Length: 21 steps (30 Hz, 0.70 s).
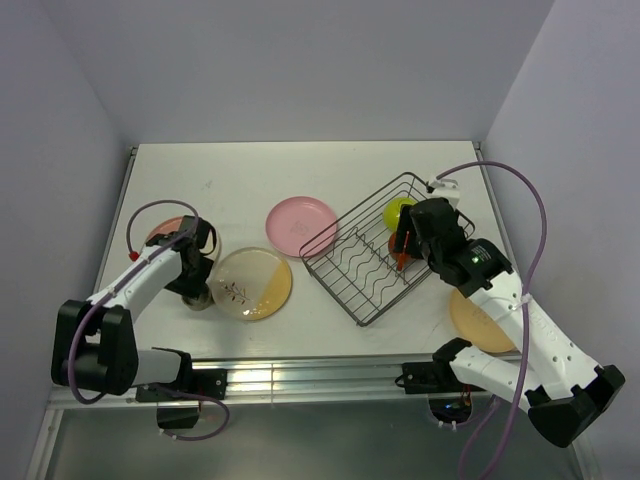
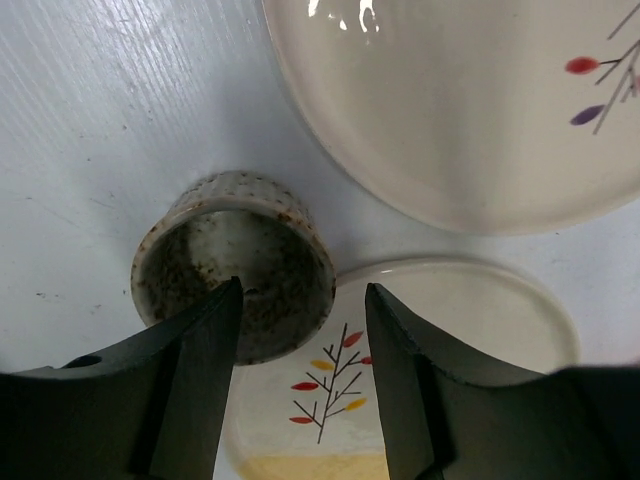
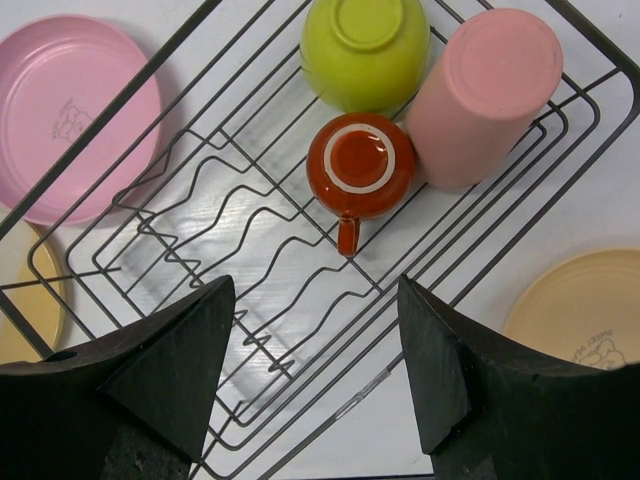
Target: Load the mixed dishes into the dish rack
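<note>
The small grey cup [image 2: 235,265] stands upright on the table [image 1: 230,180], touching the rim of a cream and yellow twig-patterned plate [image 2: 460,320]. My left gripper [image 2: 300,300] is open just above it, one finger over the cup's inside and the other outside its wall. In the top view the left gripper [image 1: 200,272] covers most of the cup [image 1: 200,298]. My right gripper [image 3: 315,290] is open and empty above the black wire dish rack [image 3: 250,230]. The rack holds an upturned lime-green bowl [image 3: 365,50], a salmon cup [image 3: 485,95] and an orange-red mug [image 3: 360,170].
A second twig-patterned plate [image 2: 470,100] lies beyond the grey cup, partly under my left arm [image 1: 168,232]. A pink plate [image 1: 302,224] lies left of the rack [image 1: 385,255]. A cream-yellow plate [image 1: 480,320] lies right of it, under my right arm. Walls close the table's sides.
</note>
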Motion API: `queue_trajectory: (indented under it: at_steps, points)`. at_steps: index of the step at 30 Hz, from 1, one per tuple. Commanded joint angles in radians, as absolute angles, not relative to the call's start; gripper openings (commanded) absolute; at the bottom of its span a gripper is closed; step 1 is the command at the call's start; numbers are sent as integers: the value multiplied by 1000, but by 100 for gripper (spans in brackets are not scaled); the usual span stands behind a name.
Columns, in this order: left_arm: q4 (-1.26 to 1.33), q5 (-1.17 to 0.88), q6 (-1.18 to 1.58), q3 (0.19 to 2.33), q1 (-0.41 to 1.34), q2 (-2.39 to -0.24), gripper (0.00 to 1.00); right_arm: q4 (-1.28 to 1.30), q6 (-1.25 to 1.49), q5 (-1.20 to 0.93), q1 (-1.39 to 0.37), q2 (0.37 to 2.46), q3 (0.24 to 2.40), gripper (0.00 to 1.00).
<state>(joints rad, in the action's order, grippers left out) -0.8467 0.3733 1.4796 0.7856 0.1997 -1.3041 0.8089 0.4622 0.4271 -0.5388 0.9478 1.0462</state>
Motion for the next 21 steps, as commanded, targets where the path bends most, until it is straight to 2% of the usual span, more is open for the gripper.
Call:
queue_trajectory:
  at_steps: [1,4,6,8,13,16,19,21]
  points:
    - [-801,336,1448,779,189,-1339,58,799,454,434,-545,924,1034,73]
    - [-779,315,1440,767,186,-1361,45,802,453,439,-545,920,1034,73]
    - [-770,307,1433,762,183,-1361,28,807,453,442,-545,919,1035,73]
    - [-784,305,1427,775,175,-1350,6,804,456,439,-545,916,1034,73]
    - [-931,368,1436,891,173,-1260,3,801,460,422,-545,923,1034,73]
    - [-1009,423,1445,986,173,-1133,0,796,465,407,-549,931,1037,73]
    - [-1032,439,1444,1064,173,-1024,0,784,469,351,-552,939,1043,73]
    - [-976,375,1392,1069,173,-958,0,761,469,261,-551,943,1046,73]
